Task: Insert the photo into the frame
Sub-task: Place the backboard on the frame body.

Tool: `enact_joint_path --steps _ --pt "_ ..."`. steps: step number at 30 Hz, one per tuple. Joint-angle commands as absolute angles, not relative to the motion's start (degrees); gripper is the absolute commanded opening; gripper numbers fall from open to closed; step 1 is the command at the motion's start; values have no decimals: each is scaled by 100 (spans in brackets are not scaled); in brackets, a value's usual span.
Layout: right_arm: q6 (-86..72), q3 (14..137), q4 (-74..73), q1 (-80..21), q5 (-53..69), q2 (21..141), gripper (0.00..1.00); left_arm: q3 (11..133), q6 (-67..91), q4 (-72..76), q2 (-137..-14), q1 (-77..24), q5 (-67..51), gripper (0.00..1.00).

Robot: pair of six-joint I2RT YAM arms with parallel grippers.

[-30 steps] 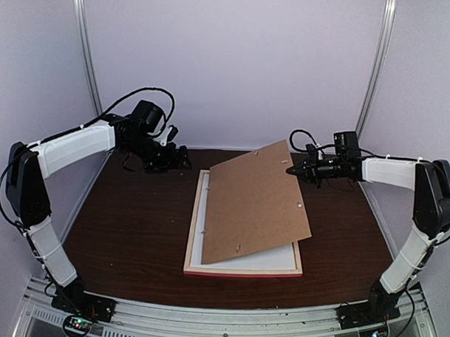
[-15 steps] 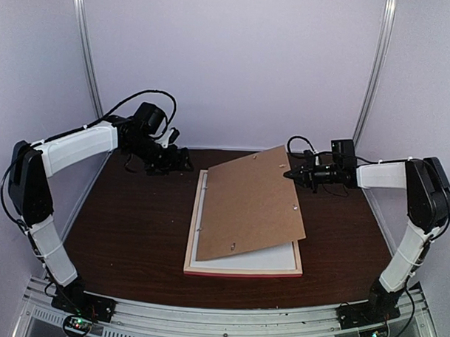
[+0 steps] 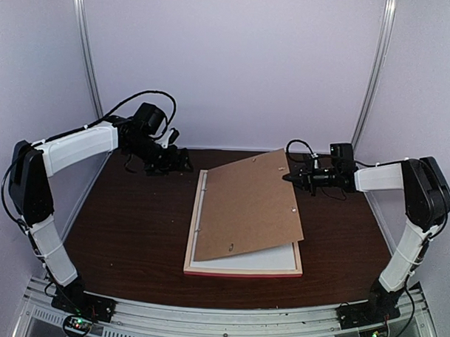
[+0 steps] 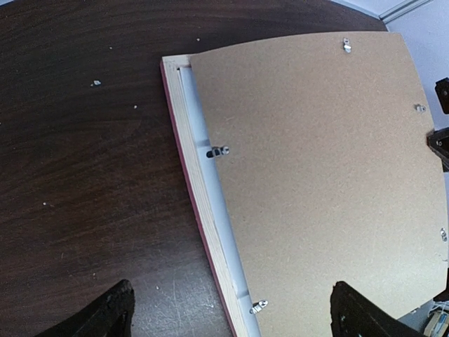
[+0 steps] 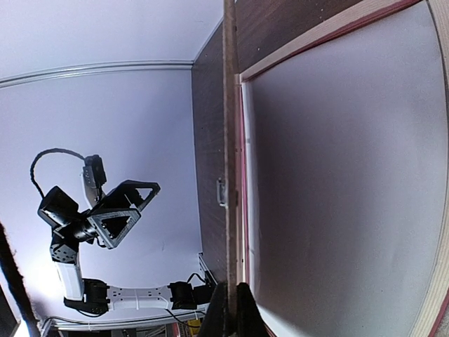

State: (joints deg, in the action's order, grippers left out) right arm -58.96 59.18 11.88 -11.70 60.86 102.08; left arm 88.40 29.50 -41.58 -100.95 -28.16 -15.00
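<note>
Now, frame (image 3: 243, 272) on tabletop (image 3: 127, 224) holding white sheet (image 3: 275, 257), backing board (image 3: 249, 206) askew over it, clamped in right claw (image 3: 288, 173), left claw (image 3: 179, 161) apart.

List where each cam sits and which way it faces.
Top: fixed above and behind the bases, looking down at the table; both arms show, left gripper open, right gripper pinching the board above the frame.
Left wrist: looks down on board and frame; own fingers at bottom corners.
Right wrist: sights along the board's edge toward the left gripper; own fingers shut at bottom.
Shared: all see board and frame.
</note>
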Motion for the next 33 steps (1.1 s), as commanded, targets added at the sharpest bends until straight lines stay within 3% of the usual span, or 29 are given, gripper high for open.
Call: enact_joint_path --steps 1,33 --pt "-6047 5861 1623 -1253 6384 10172 0 8909 2953 -3973 -10173 -2760 -1533 98" --pt "-6196 5779 1975 -1379 6355 10407 0 8771 2970 -3973 -10107 -2760 -1550 98"
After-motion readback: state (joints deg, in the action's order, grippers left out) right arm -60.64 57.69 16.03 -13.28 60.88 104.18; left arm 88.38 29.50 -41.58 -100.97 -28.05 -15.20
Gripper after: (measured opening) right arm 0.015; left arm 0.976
